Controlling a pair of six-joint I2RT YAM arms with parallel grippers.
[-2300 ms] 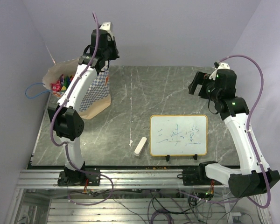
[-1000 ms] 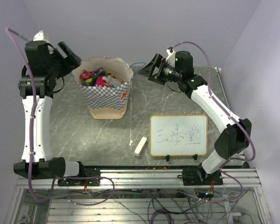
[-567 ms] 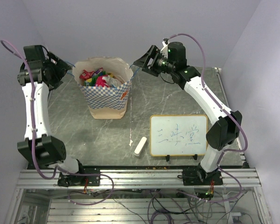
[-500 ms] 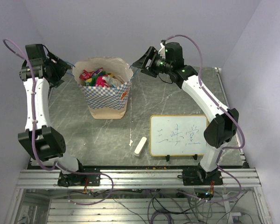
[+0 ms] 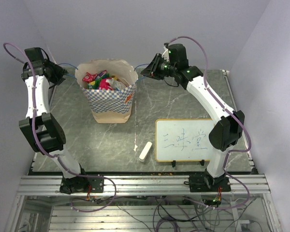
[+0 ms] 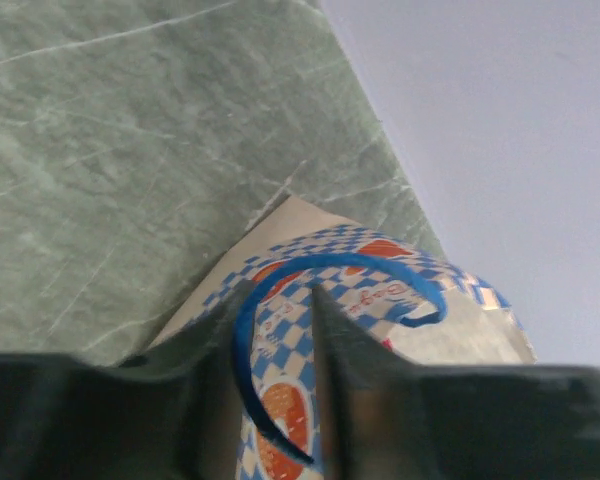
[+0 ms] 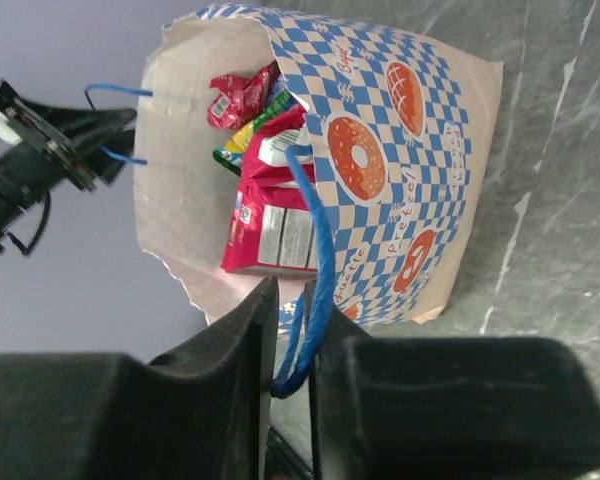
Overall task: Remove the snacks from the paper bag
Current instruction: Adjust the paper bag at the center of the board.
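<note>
Nothing out yet — we see snacks (image 5: 102,81) all inside the upright paper bag (image 5: 108,104) on the tabletop (image 5: 174,104), right hand (image 7: 298,318) pinching one blue handle (image 7: 320,230), left hand (image 6: 278,300) half-closed around the other handle (image 6: 320,262) — grip unclear.

snacks (image 5: 100,81) in paper bag (image 5: 111,102) (rear left)

Lab test cell: plain lilac walls (image 5: 135,29), aluminium rail frame (image 5: 145,184), exposed cabling (image 5: 176,212).

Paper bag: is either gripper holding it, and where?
Right gripper pinches a blue cord handle of the paper bag. Left gripper straddles the other handle; grip unclear.
</note>
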